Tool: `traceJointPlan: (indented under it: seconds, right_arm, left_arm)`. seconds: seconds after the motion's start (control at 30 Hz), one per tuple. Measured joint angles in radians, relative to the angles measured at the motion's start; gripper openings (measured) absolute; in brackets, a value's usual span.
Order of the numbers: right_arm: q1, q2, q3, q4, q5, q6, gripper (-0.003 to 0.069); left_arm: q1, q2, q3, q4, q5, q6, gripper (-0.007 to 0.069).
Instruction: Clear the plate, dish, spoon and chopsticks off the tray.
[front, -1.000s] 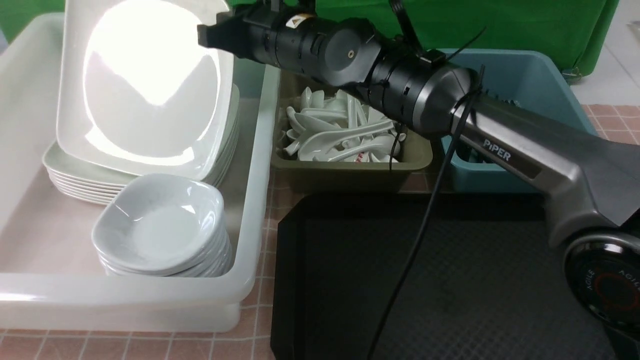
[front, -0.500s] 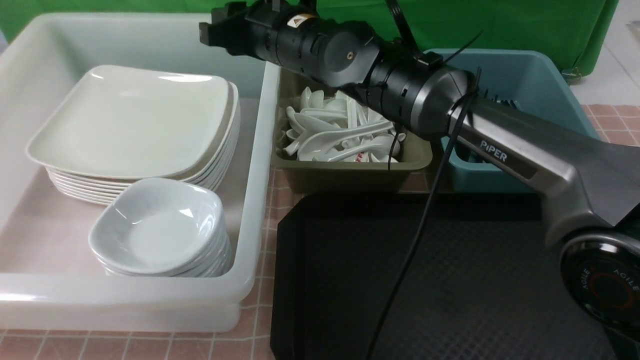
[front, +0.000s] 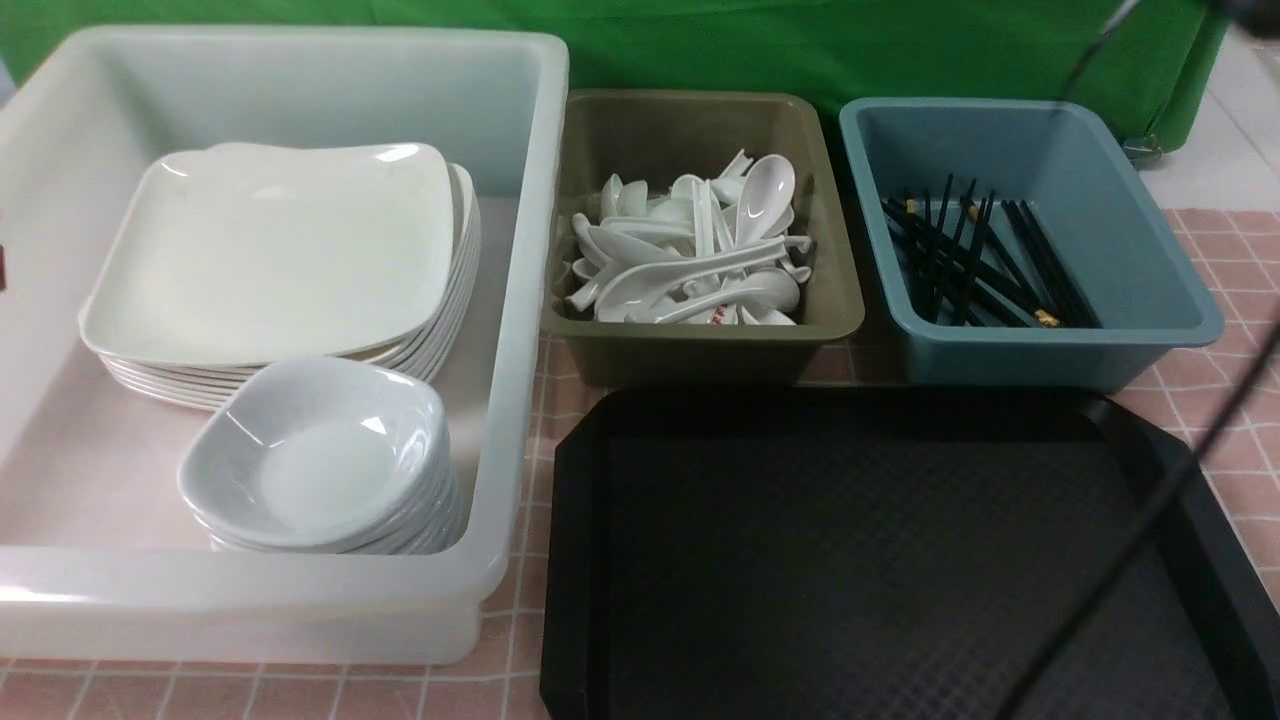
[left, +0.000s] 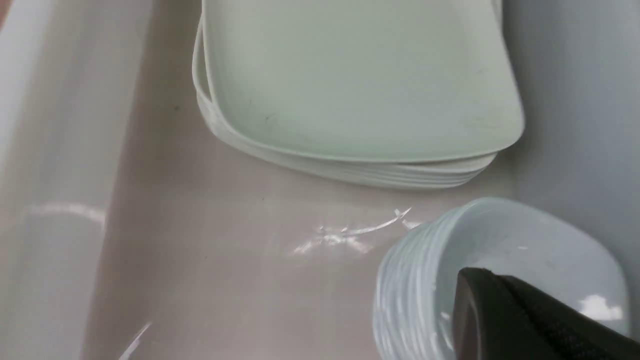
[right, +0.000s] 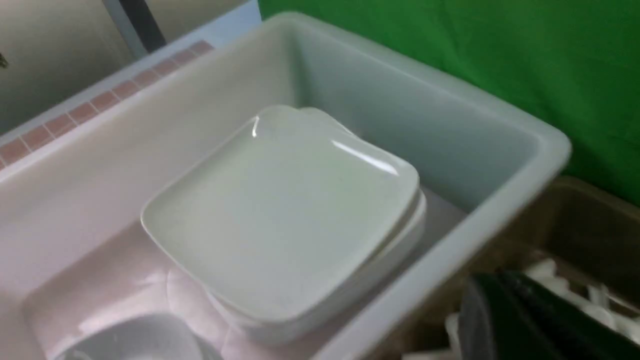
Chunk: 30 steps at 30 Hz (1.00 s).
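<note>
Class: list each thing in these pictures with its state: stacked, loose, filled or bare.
Tray: bare where visible.
Plates: stacked flat in the white bin.
Dishes: stacked beside the plates, same bin.
Spoons: loose pile in the olive bin.
Chopsticks: lying loose in the blue bin.

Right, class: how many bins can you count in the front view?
3: a white bin at left with plates and dishes, an olive bin in the middle with spoons, a blue bin at right with chopsticks.

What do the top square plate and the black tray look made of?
Large white square plate: likely glazed ceramic or melamine; glossy, sharp highlights at its rim. Black rectangular tray: seemingly moulded plastic, matte, with a fine embossed diamond texture.
</note>
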Motion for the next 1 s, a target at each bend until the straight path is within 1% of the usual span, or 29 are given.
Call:
traceJointPlan:
  seconds: [0.13, 0.17, 0.23, 0.3, 0.4, 0.43, 0.63, 0.77, 0.83, 0.9, 1.0]
  right_arm:
    - [-0.092, -0.128, -0.005, -0.024, 0.234, 0.014, 0.003]
    - [-0.1, -0.139, -0.006, -0.024, 0.243, 0.014, 0.003]
    - [-0.134, -0.195, -0.007, -0.029, 0.341, 0.011, 0.003]
    - [-0.142, -0.218, -0.007, -0.031, 0.387, 0.004, 0.003]
    - [-0.144, -0.238, -0.008, -0.03, 0.389, -0.009, 0.003]
    - [-0.144, -0.244, -0.008, -0.029, 0.39, -0.016, 0.003]
    - [-0.138, -0.244, -0.008, -0.028, 0.39, -0.019, 0.003]
    - [-0.138, -0.245, -0.008, -0.027, 0.39, -0.019, 0.003]
    - [-0.136, -0.245, -0.008, -0.027, 0.39, -0.018, 0.003]
    - [-0.134, -0.245, -0.008, -0.027, 0.39, -0.006, 0.003]
    - [-0.133, -0.245, -0.008, -0.033, 0.39, 0.019, 0.003]
  left_arm:
    - [0.0, 0.162, 0.0, 0.02, -0.043, 0.0, -0.0001]
    - [0.0, 0.171, 0.0, 0.02, -0.043, 0.0, -0.0001]
    - [0.0, 0.292, -0.019, 0.026, -0.09, 0.0, -0.0001]
    - [0.0, 0.373, -0.046, 0.027, -0.098, 0.0, -0.0001]
    - [0.0, 0.463, -0.085, 0.031, -0.104, 0.0, -0.0001]
    - [0.0, 0.527, -0.117, 0.034, -0.107, 0.0, -0.0001]
    - [0.0, 0.657, -0.196, 0.049, -0.138, 0.0, -0.0001]
    - [0.0, 0.68, -0.24, 0.099, -0.153, -0.016, -0.0001]
    - [0.0, 0.678, -0.274, 0.126, -0.139, -0.055, -0.0001]
    - [0.0, 0.667, -0.297, 0.126, -0.097, -0.062, -0.0001]
    - [0.0, 0.628, -0.308, 0.083, -0.028, -0.052, -0.0001]
